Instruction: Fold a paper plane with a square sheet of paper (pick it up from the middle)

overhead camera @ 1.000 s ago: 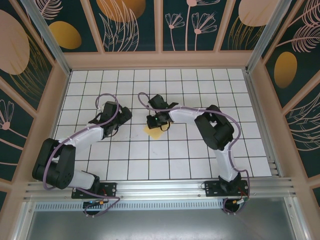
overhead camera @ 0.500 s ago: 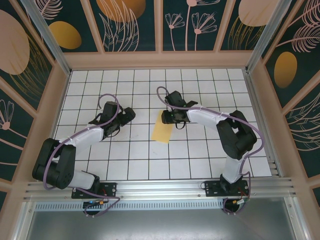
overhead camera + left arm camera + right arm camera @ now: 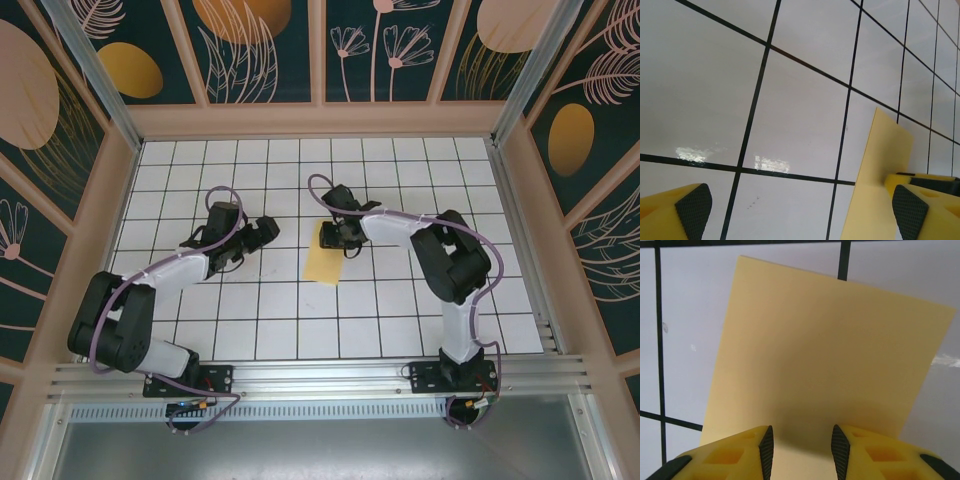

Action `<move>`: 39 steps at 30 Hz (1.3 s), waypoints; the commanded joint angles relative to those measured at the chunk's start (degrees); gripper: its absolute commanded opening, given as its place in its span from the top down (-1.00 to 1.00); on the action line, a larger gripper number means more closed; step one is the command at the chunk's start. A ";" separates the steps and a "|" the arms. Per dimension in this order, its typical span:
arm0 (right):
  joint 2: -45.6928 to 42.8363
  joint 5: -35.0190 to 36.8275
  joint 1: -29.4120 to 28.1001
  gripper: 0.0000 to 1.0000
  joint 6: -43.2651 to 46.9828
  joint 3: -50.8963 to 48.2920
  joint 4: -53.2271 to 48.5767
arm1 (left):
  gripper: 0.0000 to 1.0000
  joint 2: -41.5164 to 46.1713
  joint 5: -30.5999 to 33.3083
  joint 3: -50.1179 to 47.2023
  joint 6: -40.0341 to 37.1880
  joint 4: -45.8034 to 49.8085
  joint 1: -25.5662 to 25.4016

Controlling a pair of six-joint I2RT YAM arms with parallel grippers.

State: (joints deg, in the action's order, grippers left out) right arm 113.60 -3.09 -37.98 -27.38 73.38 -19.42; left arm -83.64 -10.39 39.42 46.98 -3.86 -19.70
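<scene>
The yellow sheet of paper [image 3: 325, 263] lies flat on the white grid table, a plain rectangle about one tile wide, not a pointed plane. My right gripper [image 3: 336, 238] hovers over its far end. In the right wrist view its jaws [image 3: 802, 450] stand open, and the paper [image 3: 830, 355] lies beneath them with nothing pinched between them. My left gripper [image 3: 266, 233] is open about a tile to the left of the sheet. In the left wrist view its fingers [image 3: 802, 215] are spread wide, and the paper's edge [image 3: 882, 155] reaches under the right one.
The white tiled table [image 3: 400, 310] with black grid lines is boxed in by wooden-framed dark walls [image 3: 270, 50] painted with orange ovals. An aluminium rail [image 3: 320, 375] runs along the near edge by the arm bases.
My right gripper has opened and let go of the paper. The paper was bunched under it and now lies spread flat. My left gripper has edged right towards the sheet.
</scene>
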 commanded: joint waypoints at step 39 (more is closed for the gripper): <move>4.81 -11.91 9.06 0.38 -1.98 -7.05 6.62 | -0.41 -12.77 -9.56 5.02 12.11 -4.40 -15.36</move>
State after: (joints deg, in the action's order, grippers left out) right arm 114.52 -20.60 -29.98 -29.10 69.21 -9.19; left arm -95.29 -19.11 43.00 58.83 -7.94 -34.52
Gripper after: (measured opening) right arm 0.308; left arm 0.706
